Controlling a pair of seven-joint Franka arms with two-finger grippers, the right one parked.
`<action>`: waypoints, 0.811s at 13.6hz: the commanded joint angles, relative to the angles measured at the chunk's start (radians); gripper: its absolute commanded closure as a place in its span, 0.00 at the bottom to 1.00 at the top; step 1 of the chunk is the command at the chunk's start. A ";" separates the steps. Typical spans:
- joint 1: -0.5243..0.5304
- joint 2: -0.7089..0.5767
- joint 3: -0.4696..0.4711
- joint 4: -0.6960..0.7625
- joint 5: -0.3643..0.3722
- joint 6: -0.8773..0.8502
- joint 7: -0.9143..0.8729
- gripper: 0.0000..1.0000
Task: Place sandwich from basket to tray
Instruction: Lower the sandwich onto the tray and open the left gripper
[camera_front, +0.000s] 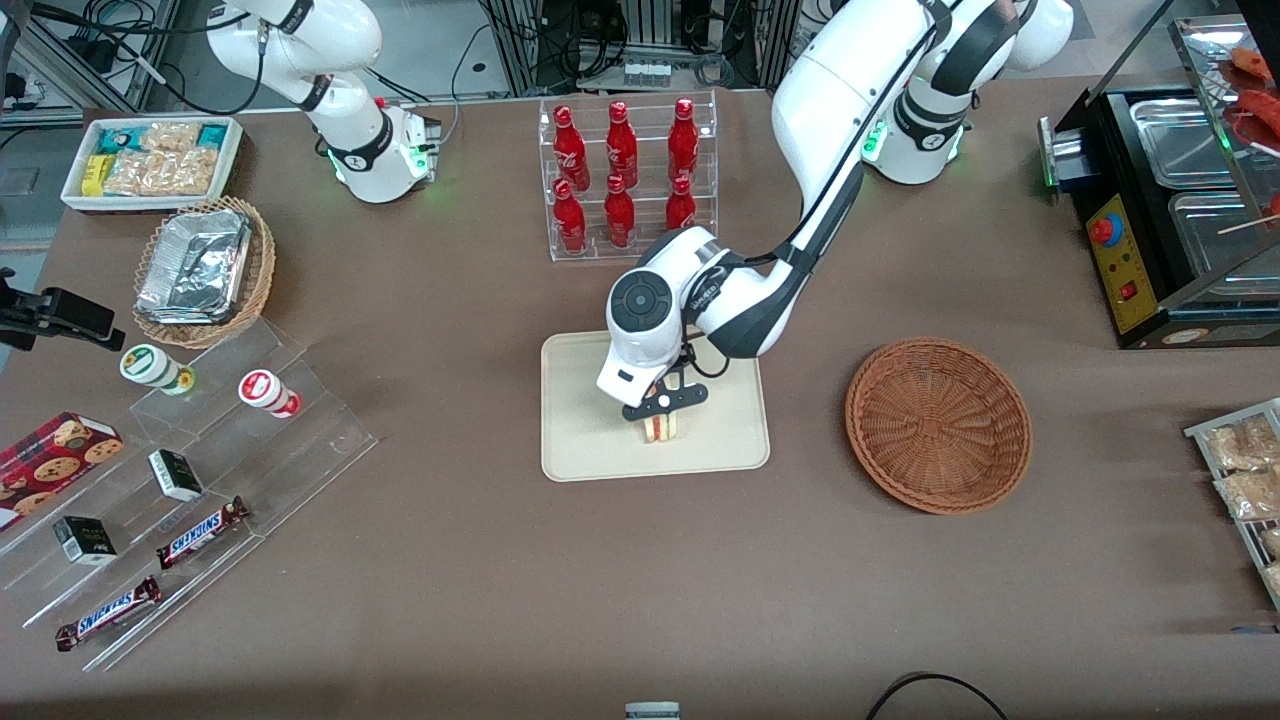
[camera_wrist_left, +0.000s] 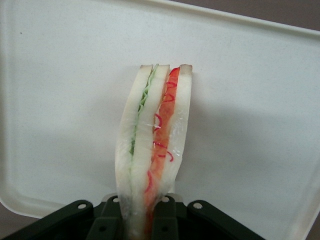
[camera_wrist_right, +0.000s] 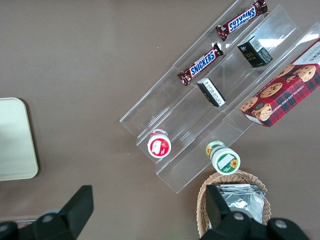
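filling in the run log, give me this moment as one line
gripper: over tray, shut on sandwich | sandwich: upright, not released | basket: empty | step: placing

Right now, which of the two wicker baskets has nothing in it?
The reddish-brown basket beside the tray, where the gripper holds the sandwich; the tan basket holds foil containers.

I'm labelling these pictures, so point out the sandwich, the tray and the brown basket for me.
sandwich (camera_wrist_left: 155, 150), left wrist view, on its layered cut edge.
tray (camera_front: 585, 440), front view, on bare floor near its rim.
basket (camera_front: 938, 425), front view, on its woven middle.
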 joint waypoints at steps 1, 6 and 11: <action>-0.013 0.045 0.012 0.061 0.016 -0.011 -0.055 1.00; -0.005 0.044 0.012 0.072 0.010 -0.020 -0.090 0.00; -0.005 0.004 0.009 0.094 0.004 -0.082 -0.076 0.00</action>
